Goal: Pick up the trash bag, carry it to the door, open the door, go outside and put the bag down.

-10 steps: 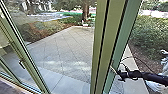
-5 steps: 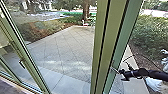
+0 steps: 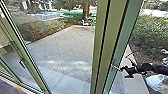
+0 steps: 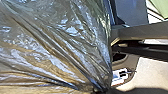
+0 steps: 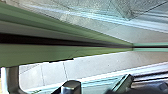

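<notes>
From here the paved yard (image 3: 62, 47) is the biggest thing I have, spreading beyond my right gripper (image 3: 122, 69) and out to its left, with wide open room across the slabs. The hedge (image 3: 150, 35) rises farther out, past the yard's pale edging. Much nearer, the green door frame (image 3: 108, 42) runs upright just beside that gripper, its long edge and dark seam leaving little sideways room there. The trash bag (image 4: 57, 45), crinkled and see-through, is at my left gripper (image 4: 99, 90), which is closed on its bunched end, folds drawn tight toward the grip. My right gripper is right by a slim metal door handle (image 3: 115, 67); I can't tell whether it is open or closed. Well off to its left, a small dark handle (image 3: 22, 63) sits on another green upright.
</notes>
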